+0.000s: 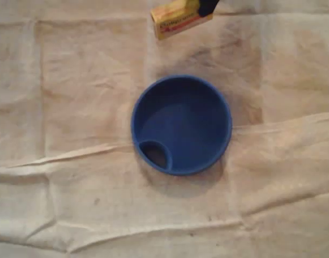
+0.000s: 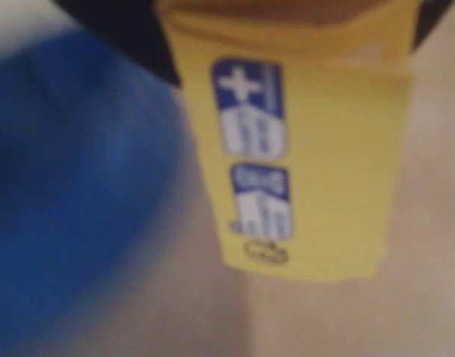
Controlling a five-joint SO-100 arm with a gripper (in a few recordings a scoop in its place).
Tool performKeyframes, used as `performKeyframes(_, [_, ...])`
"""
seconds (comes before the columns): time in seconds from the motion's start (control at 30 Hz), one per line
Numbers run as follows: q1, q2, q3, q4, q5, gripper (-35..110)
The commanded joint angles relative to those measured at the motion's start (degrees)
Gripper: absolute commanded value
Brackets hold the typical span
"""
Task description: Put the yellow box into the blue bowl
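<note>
The yellow box [image 1: 180, 19] with red print sits at the top edge of the overhead view, above and apart from the blue bowl [image 1: 181, 124]. It casts a faint shadow on the cloth between them, so it hangs off the surface. My dark gripper [image 1: 206, 6] is shut on the box's right end. In the wrist view the yellow box [image 2: 309, 171] hangs close up from dark jaws at the top, showing blue labels. The blurred blue bowl [image 2: 64, 186] lies to its left. The bowl holds nothing and has a small pocket at its lower-left rim.
A creased beige cloth [image 1: 73, 204] covers the whole table, with raised folds running across below the bowl. Nothing else stands on it.
</note>
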Motion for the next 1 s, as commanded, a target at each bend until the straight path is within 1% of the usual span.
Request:
performKeyframes(0.0, [-0.53, 4.48, -2.11, -0.44, 0.18, 0])
performKeyframes(0.27, [-5.1, 4.22, -10.9, -0.44, 0.35, 0])
performKeyframes(0.4, [-9.14, 2.81, -16.61, -0.44, 3.52, 0])
performKeyframes(0.7, [-10.63, -14.94, -30.67, -0.18, 11.16, 0])
performKeyframes(0.97, [-10.63, -28.83, -45.53, 0.35, 13.27, 0])
